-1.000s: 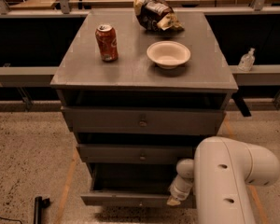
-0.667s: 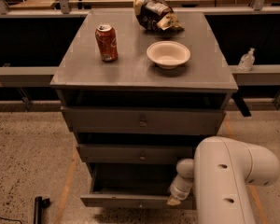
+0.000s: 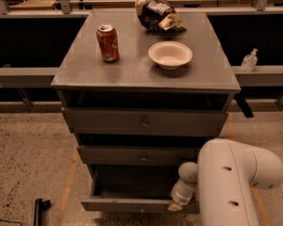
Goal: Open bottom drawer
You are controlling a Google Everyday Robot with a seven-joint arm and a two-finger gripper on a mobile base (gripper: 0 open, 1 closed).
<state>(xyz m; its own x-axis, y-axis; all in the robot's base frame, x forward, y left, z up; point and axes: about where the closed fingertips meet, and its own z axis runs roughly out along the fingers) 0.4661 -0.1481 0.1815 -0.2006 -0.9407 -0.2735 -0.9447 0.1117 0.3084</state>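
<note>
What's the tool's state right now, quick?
The tool, at the right end of the bottom drawer front: open or closed cannot be told.

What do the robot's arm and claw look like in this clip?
The arm is a thick, smooth white shell with rounded ends and two small dark holes. It narrows to a ball-like white joint and a slimmer wrist. The claw, at the front of the bottom drawer, shows only as a small tan tip. No cables visible.
</note>
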